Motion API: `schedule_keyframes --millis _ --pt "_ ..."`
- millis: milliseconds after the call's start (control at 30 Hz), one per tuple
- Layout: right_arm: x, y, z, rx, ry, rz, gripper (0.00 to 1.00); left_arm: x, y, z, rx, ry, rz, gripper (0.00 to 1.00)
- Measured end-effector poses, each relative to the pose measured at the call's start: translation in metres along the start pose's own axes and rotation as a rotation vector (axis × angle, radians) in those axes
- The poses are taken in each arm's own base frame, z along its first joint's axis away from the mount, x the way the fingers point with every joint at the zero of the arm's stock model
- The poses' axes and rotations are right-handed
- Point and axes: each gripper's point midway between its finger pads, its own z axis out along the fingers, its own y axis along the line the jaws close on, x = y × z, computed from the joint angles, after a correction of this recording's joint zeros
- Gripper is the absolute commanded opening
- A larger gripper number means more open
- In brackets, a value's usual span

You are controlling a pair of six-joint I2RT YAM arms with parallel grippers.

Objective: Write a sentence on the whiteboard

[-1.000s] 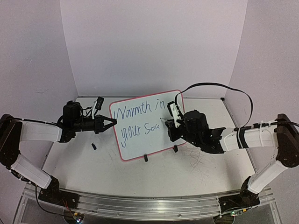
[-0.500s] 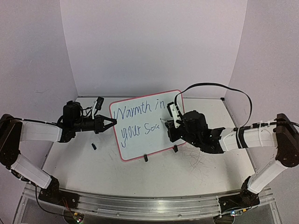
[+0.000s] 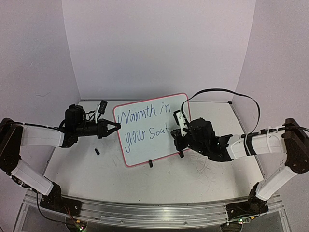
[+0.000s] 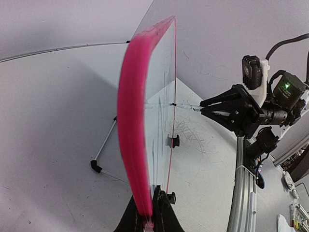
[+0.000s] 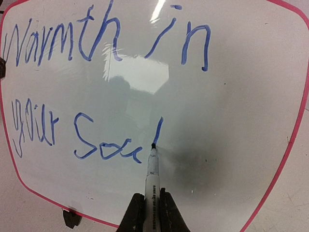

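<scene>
The whiteboard (image 3: 147,140), white with a pink frame, stands tilted on its wire stand mid-table. My left gripper (image 3: 117,126) is shut on its left edge; in the left wrist view the pink edge (image 4: 131,125) runs down into the shut gripper (image 4: 150,218). The sentence (image 3: 142,114) in blue script reads "Warmth in" over "your Sou" plus one upright stroke (image 5: 158,129). My right gripper (image 5: 152,207) is shut on a white marker (image 5: 152,171). The marker's tip touches the board (image 5: 236,111) at the foot of that stroke. From above, the right gripper (image 3: 176,135) is at the board's right part.
A small black cap (image 3: 97,151) lies on the table left of the board. The stand's black feet (image 3: 150,163) rest in front, its wire leg (image 4: 104,145) behind. Faint grey scribbles (image 3: 205,168) mark the tabletop at right. A metal rail (image 3: 145,212) runs along the near edge.
My right gripper has moved down with the marker, leaving a new upright stroke after "Sou". The left arm and the board have not moved.
</scene>
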Motion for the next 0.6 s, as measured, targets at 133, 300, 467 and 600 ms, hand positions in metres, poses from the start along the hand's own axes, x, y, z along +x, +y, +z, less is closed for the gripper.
schedule_keyframes --millis 133,300,467,600 --pt "0.008 0.002 -0.001 -0.008 0.017 0.008 0.0 0.0 0.0 0.0 0.0 0.0 0.0 0.0" --pt "0.018 0.003 -0.003 -0.012 0.038 0.01 0.0 0.0 0.0 0.0 0.0 0.0 0.0 0.0" --pt "0.018 -0.003 -0.005 0.013 0.04 0.013 0.0 0.0 0.0 0.0 0.003 0.001 0.0 0.0" --pt "0.013 -0.01 -0.022 0.018 0.005 0.015 0.0 0.0 -0.001 0.0 0.005 0.001 0.001 0.0"
